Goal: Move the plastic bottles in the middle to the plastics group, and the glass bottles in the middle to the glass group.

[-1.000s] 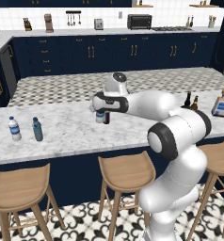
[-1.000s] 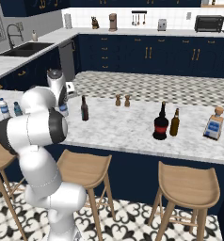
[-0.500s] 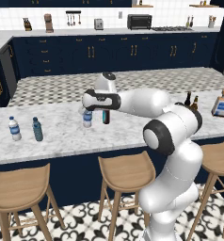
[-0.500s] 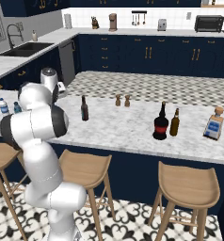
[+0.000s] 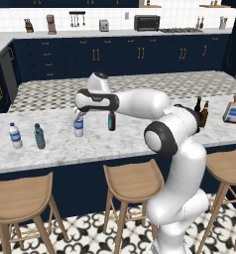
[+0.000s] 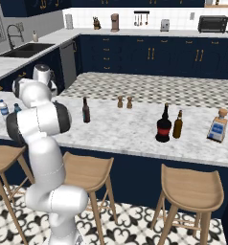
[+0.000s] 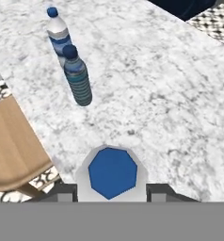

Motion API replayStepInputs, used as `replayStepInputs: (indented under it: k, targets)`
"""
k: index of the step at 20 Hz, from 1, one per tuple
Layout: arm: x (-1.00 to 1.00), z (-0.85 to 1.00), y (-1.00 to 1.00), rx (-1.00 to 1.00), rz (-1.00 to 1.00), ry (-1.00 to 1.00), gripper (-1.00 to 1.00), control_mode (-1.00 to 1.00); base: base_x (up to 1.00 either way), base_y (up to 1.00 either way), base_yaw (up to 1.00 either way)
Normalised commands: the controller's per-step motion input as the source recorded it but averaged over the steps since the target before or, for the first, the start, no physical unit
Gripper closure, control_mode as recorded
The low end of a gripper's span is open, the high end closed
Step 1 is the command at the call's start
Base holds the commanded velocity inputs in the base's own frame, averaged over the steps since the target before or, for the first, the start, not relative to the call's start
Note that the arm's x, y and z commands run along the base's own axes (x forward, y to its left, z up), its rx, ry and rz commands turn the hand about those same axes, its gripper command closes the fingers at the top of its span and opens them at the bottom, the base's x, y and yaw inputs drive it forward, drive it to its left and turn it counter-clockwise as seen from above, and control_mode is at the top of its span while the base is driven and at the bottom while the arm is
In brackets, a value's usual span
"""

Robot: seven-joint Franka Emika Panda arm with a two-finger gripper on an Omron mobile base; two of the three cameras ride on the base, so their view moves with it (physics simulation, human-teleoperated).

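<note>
Gripper (image 5: 79, 117) pinching clear water bottle (image 5: 79, 126), left-center of frame
Teal bottle (image 7: 77, 76) and second clear bottle (image 7: 58, 32) upper left in hand view.

Clear water bottle (image 5: 79, 126) with blue cap, teal-tinted bottle (image 5: 39, 136), grey-veined white marble counter (image 5: 55, 144), navy cabinets (image 5: 115, 59)
</note>
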Motion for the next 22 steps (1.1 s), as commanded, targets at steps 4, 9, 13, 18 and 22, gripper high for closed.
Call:
replayStepInputs:
  k: [4, 9, 13, 18, 22]
  targets:
    - [0.00, 0.00, 0.44, 0.00, 0.15, 0.00, 1.00, -1.00, 0.00, 0.00, 0.00]
    - [0.03, 0.00, 0.40, 0.00, 0.12, 0.00, 1.00, -1.00, 0.00, 0.00, 0.00]
    - [0.23, -0.06, 0.45, 0.00, 0.10, 0.00, 1.00, -1.00, 0.00, 0.00, 0.00]
    - [0.26, -0.03, 0.33, 0.00, 0.07, 0.00, 1.00, -1.00, 0.00, 0.00, 0.00]
    - [0.23, -0.04, 0.11, 0.00, 0.05, 0.00, 1.00, -1.00, 0.00, 0.00, 0.00]
